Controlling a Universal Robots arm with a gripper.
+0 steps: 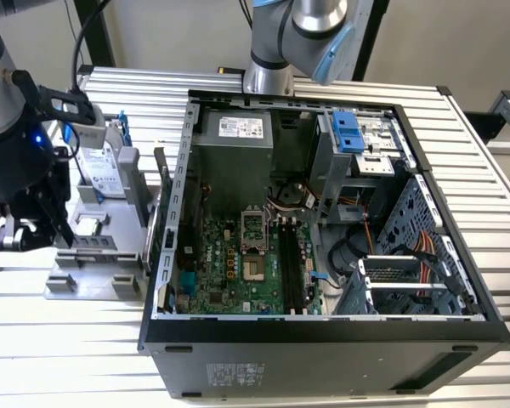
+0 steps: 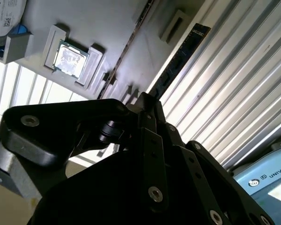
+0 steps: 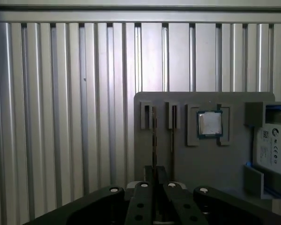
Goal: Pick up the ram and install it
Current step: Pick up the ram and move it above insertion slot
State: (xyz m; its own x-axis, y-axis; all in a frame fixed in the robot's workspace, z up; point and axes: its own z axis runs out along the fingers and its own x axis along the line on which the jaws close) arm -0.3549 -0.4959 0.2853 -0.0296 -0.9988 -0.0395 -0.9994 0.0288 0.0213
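Note:
The ram (image 2: 178,61) is a thin dark stick seen edge-on, lifted out of its holder slot of the grey fixture tray (image 3: 201,164) and held in my gripper (image 2: 150,101). In the first wrist view the ram (image 3: 153,140) ends between the black fingers of my gripper (image 3: 154,171), which are drawn close together on it. In the exterior view my gripper (image 1: 61,228) sits at the tray's (image 1: 85,285) side on the exterior view's left, away from the open computer case (image 1: 323,340). The motherboard's long black slots (image 1: 291,268) lie inside the case.
A second thin stick (image 3: 172,140) stands in the neighbouring holder. A square silver processor chip (image 3: 210,124) and a silver hard drive (image 1: 98,161) sit on the same tray. Another arm's base (image 1: 268,76) stands behind the case. Ribbed aluminium table (image 3: 61,117) surrounds everything.

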